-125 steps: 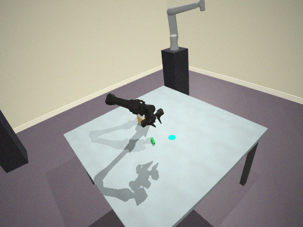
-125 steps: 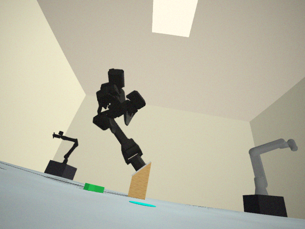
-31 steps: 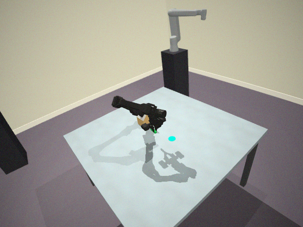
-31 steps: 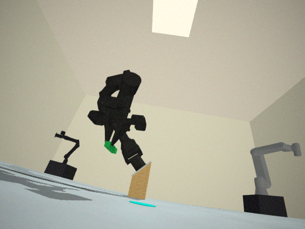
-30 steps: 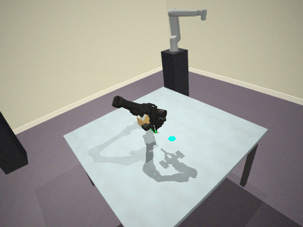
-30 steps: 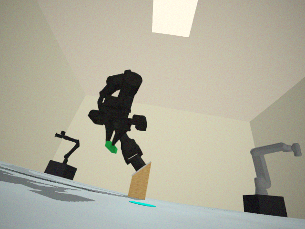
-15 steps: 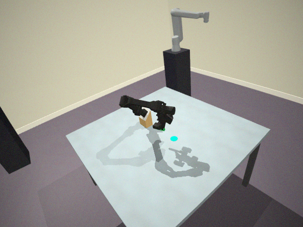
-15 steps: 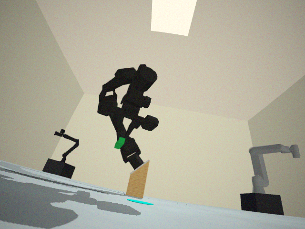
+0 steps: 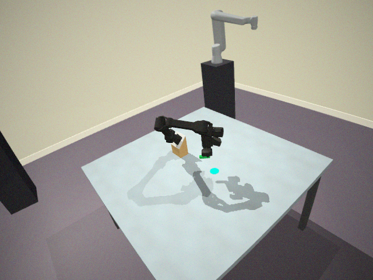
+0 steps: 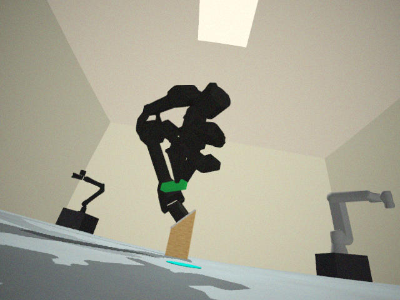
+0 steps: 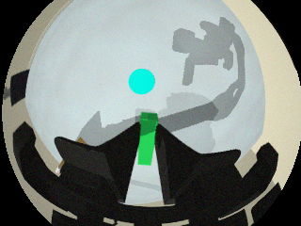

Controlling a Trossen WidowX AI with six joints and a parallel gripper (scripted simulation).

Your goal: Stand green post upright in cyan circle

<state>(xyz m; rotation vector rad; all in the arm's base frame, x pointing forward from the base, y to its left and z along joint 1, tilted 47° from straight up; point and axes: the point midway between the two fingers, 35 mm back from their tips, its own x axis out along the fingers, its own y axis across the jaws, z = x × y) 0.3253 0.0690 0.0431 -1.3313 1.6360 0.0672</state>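
Note:
My gripper [image 9: 205,155] [image 10: 175,184] [image 11: 149,127] is shut on the green post [image 9: 204,156] [image 10: 174,186] [image 11: 147,139] and holds it in the air above the table [image 9: 271,156]. The post lies roughly level between the fingertips. The cyan circle [image 9: 214,171] [image 10: 183,264] [image 11: 141,81] is a flat disc on the table, a short way in front of the gripper and below it. In the wrist view the post points toward the circle, and its tip stops short of it.
A tan wooden wedge [image 9: 179,149] [image 10: 180,235] stands on the table at the arm's base, behind the circle. A grey arm on a dark pedestal [image 9: 218,87] [image 10: 343,266] stands beyond the table. Another dark arm [image 10: 89,190] stands far left.

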